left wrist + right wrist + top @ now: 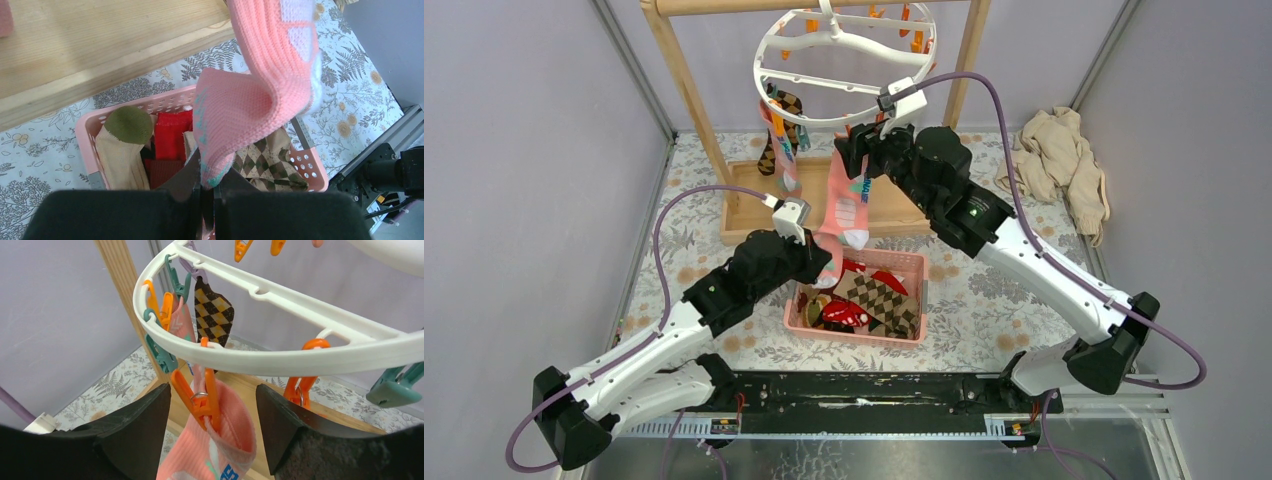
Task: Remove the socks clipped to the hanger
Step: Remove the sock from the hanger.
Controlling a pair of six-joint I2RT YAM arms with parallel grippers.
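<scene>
Pink sock (848, 195) — cuff on orange clip (197, 395), foot in left gripper (207, 176)

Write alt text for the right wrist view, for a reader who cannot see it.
The right gripper, jaws open, flanks an orange clip that pins a pink sock by its cuff to the white ring hanger. Further back on the ring hang a brown argyle sock and a second pink sock, beside a wooden post.

The hanger (829, 30) is cut off by the top edge. Below the hanger, the pink sock (849, 195) hides part of the wooden tray.
</scene>
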